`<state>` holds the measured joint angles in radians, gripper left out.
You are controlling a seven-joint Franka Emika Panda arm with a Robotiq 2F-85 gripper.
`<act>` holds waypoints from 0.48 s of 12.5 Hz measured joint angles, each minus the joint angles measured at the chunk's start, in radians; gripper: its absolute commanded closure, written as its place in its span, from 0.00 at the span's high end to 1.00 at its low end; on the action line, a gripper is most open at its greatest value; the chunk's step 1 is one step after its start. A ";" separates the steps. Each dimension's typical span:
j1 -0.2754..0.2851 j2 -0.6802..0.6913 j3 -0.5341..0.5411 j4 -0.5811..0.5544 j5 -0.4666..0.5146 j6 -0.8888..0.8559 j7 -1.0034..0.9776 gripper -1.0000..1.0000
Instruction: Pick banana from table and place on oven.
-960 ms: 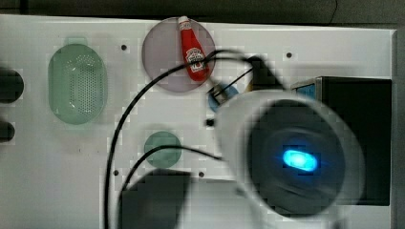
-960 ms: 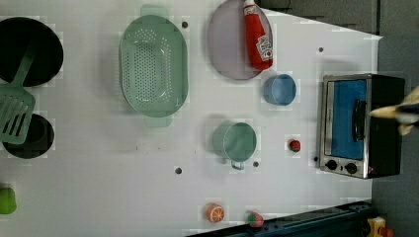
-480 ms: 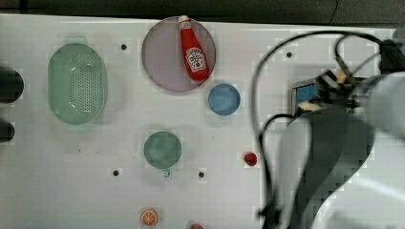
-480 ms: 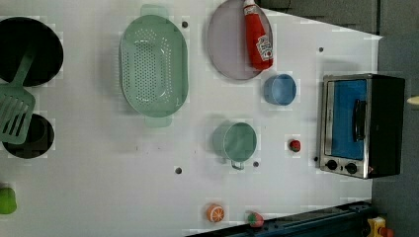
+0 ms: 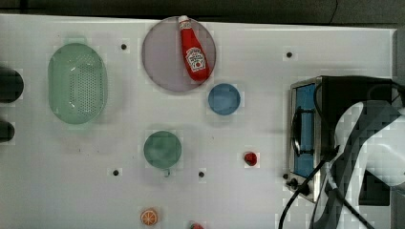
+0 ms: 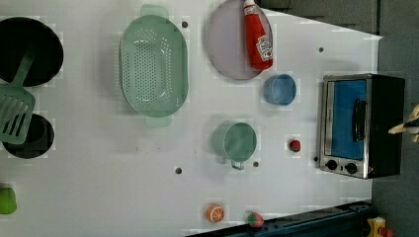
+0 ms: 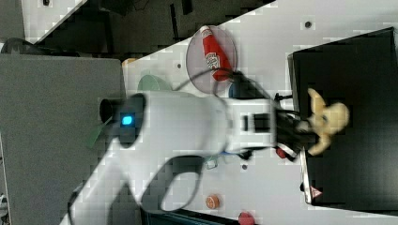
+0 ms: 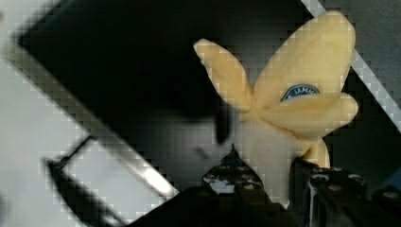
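The pale yellow banana (image 8: 293, 104) with splayed peel strips sits between my gripper's (image 8: 267, 182) jaws, which are shut on its lower end. In the right view the gripper (image 7: 304, 127) holds the banana (image 7: 327, 119) over the black top of the oven (image 7: 356, 154); whether it touches the top I cannot tell. In the left view the banana's tip (image 6: 408, 127) pokes in at the right edge, just past the oven (image 6: 363, 126). In the top view my arm covers the right part of the oven (image 5: 310, 129), which stands at the right end of the white table (image 5: 267, 57).
On the table are a green colander (image 5: 76, 83), a grey plate (image 5: 165, 59) carrying a ketchup bottle (image 5: 193, 52), a blue bowl (image 5: 224, 98), a green cup (image 5: 163, 150), a small red piece (image 5: 250, 158) and an orange slice (image 5: 149, 217). Black cables hang off the arm beside the oven.
In the top view my arm has swung from the table's middle to the right, over the oven, uncovering the blue bowl and cup. The banana stays in the gripper.
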<state>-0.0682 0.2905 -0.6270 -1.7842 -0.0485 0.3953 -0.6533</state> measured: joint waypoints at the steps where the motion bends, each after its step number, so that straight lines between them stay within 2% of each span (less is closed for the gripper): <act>1: 0.000 0.018 -0.023 -0.005 0.020 0.001 -0.031 0.25; 3: -0.015 0.033 -0.034 -0.006 0.062 0.007 -0.086 0.47; 6: -0.016 0.034 -0.028 0.004 0.043 0.004 -0.120 0.81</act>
<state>-0.0844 0.3245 -0.6553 -1.7803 -0.0059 0.3997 -0.7729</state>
